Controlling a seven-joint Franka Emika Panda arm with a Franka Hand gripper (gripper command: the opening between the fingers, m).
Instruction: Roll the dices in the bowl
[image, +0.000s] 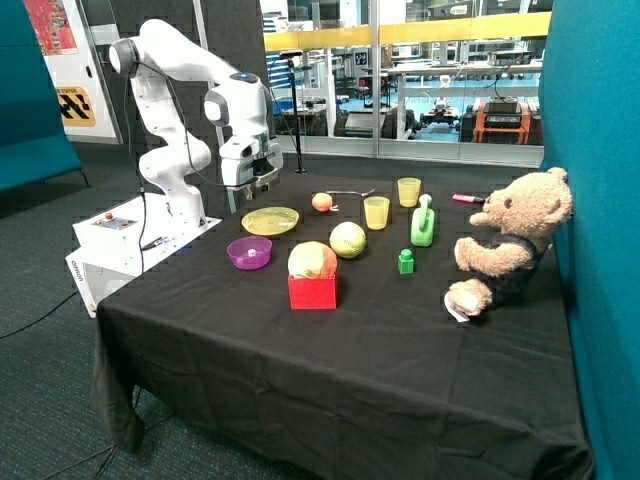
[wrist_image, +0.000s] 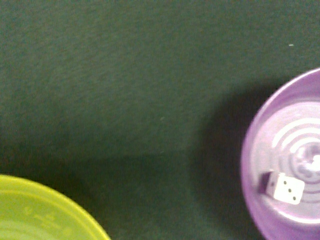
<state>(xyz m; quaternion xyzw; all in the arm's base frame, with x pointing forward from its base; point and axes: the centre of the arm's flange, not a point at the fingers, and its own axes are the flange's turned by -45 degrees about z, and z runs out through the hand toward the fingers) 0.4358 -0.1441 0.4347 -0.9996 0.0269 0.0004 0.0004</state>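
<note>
From the wrist view the purple bowl runs off the edge, so only part of its floor shows; one of the dices is plain, another whitish piece is cut off. The yellow plate shows only a corner. From where I stand, the dices in the bowl are mere specks. The gripper is plain to see.

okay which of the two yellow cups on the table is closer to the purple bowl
The yellow cup between the orange fruit and the green bottle. The other yellow cup stands behind it, farther from the purple bowl. The gripper hangs above the yellow plate.
</note>
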